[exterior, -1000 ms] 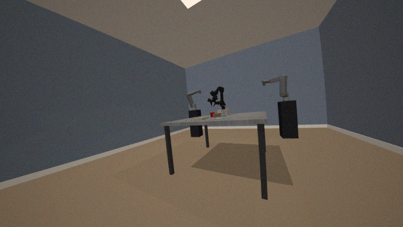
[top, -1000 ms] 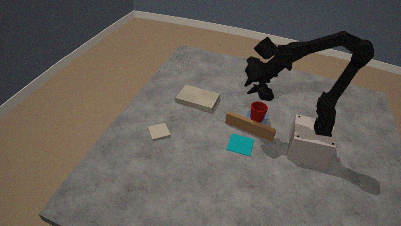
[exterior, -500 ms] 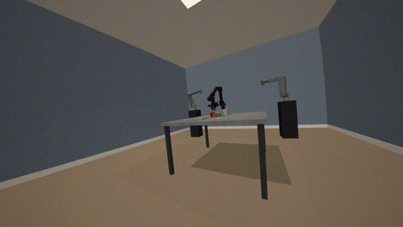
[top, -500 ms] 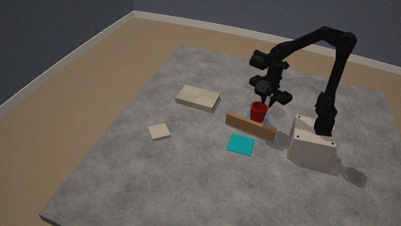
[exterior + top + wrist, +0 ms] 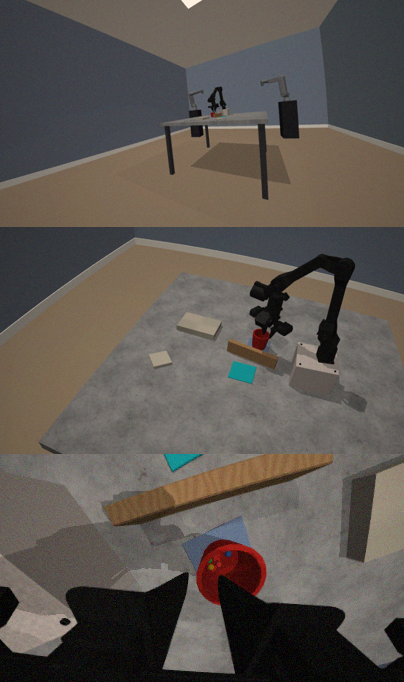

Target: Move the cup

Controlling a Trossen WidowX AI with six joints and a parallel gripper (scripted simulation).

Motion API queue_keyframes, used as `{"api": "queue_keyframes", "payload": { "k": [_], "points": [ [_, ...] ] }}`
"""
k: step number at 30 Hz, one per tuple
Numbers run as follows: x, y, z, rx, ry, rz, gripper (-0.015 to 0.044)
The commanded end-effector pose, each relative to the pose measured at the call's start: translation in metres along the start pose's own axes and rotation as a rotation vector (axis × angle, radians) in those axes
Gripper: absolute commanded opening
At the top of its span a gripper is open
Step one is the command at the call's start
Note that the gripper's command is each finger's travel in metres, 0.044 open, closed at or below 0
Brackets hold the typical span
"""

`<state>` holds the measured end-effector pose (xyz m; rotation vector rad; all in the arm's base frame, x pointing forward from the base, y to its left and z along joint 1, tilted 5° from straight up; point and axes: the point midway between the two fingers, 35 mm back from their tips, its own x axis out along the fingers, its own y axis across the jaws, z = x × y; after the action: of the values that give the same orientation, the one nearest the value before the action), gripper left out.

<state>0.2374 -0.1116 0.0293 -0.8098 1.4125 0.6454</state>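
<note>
- The desk (image 5: 141, 401) carries everything; your arm (image 5: 336, 297) reaches down from its white base over the cup
- The wooden bar (image 5: 251, 354) stands on its long edge between the two pads, its long axis running across the way you need to go
- The teal pad (image 5: 242, 372), which I take to be the goal, sits on the far side of that bar from the cup, so the carry will likely have to go over it
- The red cup (image 5: 245, 571) stands upright on the blue pad (image 5: 227, 536), just beside the bar
- Your fingers are partly apart and clamped on nothing; they straddle the near rim, one tip outside the wall and one over the mouth
- The marbles (image 5: 217, 561) rest at the bottom, so keep the cup upright
</note>
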Motion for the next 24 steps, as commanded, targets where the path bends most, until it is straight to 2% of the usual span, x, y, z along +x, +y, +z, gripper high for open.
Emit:
{"api": "queue_keyframes", "payload": {
  "k": [1, 24],
  "points": [
    [0.007, 0.001, -0.001, -0.006, 0.004, 0.003, 0.0148],
    [0.045, 0.003, -0.002, -0.006, 0.004, 0.003, 0.0148]
  ]
}}
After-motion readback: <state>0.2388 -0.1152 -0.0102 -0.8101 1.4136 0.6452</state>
